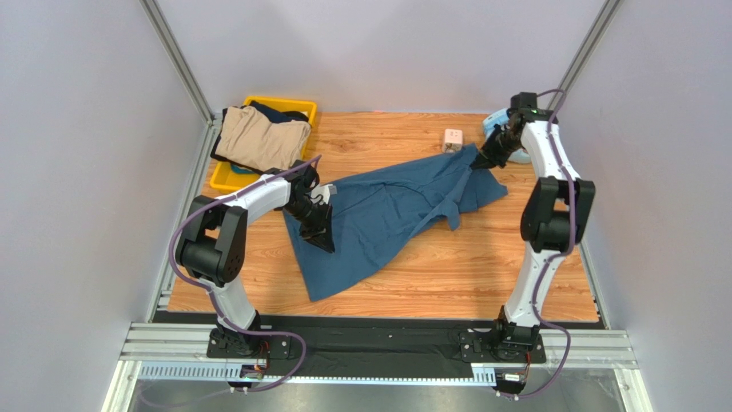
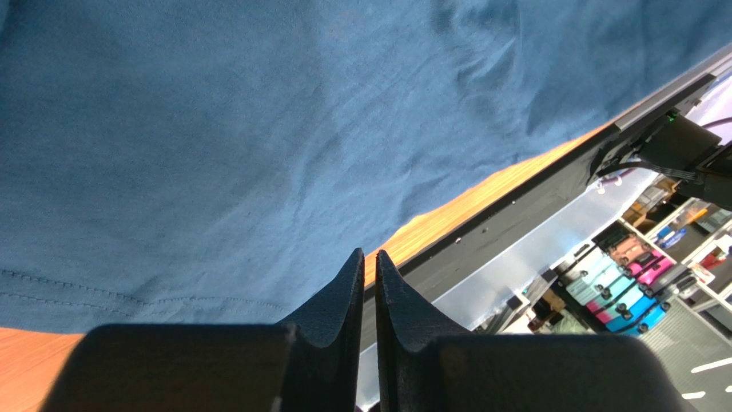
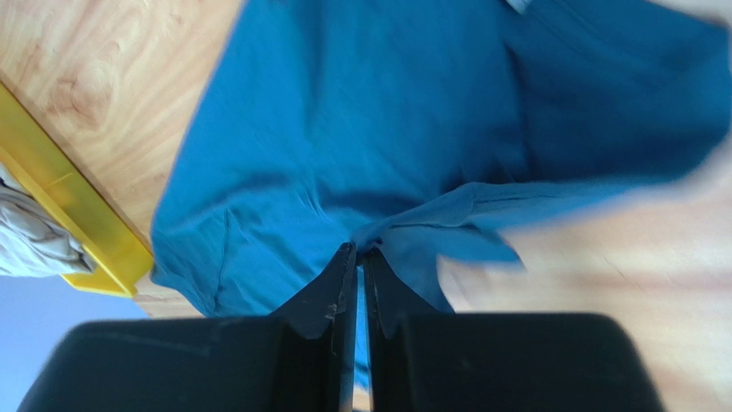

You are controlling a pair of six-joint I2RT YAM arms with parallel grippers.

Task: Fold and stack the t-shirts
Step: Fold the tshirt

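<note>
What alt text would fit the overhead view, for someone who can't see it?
A teal shirt lies crumpled across a wooden table; a robot's right gripper pinches its far corner, and the left gripper hovers above its left part. A yellow bin of clothes stands far left.

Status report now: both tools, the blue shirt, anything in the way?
Right tool pinching blue shirt corner, far right. Left tool nearly closed above shirt's left part, not gripping it. Small box close to pinched corner.
</note>
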